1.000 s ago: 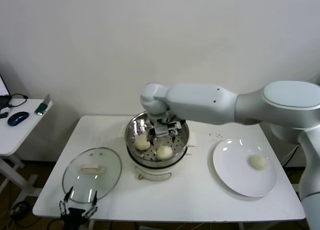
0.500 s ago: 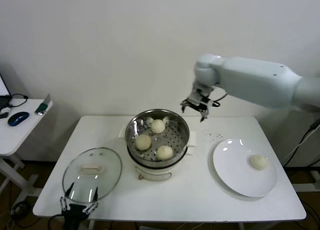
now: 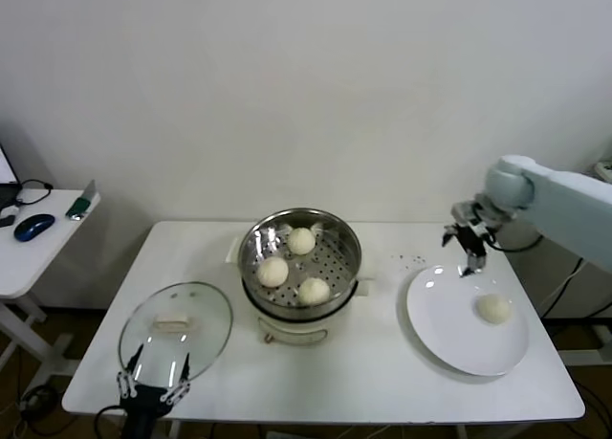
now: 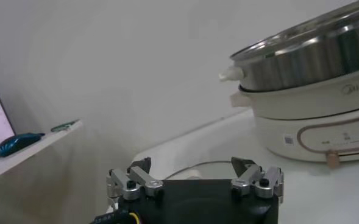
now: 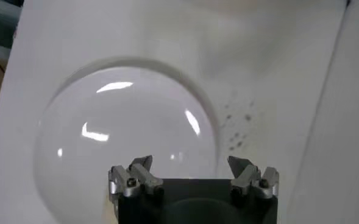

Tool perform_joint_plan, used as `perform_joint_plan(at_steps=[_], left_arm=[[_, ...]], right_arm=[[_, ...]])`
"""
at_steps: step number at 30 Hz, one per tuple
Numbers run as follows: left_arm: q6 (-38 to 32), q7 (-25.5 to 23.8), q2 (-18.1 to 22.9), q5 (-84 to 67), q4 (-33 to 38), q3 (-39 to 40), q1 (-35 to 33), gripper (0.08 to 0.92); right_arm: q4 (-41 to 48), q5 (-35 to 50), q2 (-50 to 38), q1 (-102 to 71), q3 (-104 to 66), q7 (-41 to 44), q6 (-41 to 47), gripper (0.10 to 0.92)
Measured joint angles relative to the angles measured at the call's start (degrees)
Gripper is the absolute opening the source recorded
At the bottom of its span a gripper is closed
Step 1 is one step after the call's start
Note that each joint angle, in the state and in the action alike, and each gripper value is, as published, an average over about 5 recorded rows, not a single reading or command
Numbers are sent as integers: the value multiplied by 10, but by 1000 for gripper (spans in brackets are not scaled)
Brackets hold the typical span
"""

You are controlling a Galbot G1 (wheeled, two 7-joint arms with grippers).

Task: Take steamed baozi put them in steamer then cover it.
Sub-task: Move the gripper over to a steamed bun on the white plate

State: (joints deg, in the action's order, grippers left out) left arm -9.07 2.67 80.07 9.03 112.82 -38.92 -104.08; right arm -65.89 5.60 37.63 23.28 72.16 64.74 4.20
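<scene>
The right hand (image 3: 468,249) hovers, fingers apart, at the white round plate's (image 3: 449,334) 12 o'clock rim (one off-white bun (image 3: 493,309) remains there). Three buns (image 3: 273,271) sit in the shiny steel steamer (image 3: 300,267). The left hand (image 3: 150,393), open, waits at the glass lid's (image 3: 177,328) 6 o'clock.

Steamer (image 3: 300,257): shiny steel, perforated floor, cream-white base. Baozi (image 3: 493,308): off-white. Plate (image 3: 440,329): white. Cover (image 3: 176,332): clear glass, cream handle. Table (image 3: 363,372): white.

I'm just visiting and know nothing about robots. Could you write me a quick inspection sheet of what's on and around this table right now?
Surface: white table, small dark specks near the plate.
Job's things: three baozi in the open steamer; one baozi on the white plate; cover flat on the table.
Clutter: nothing seen.
Grippers: right gripper open above the plate's far edge; left gripper open at the near edge by the cover.
Cables: one behind the right arm.
Surroundings: side desk with mouse.
</scene>
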Motion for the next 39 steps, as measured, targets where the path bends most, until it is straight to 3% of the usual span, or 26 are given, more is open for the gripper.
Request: perform_joint_plan(at_steps=[16,39], left_arm=[[6,3,10,13,-2,3,-1,823],[8,5,12,17,-7,2,-1,823]], right_arm=[[109,-100,-21,-191,-194,10,-35,823],[190,-157,29,-242,-262,16,-67,797]])
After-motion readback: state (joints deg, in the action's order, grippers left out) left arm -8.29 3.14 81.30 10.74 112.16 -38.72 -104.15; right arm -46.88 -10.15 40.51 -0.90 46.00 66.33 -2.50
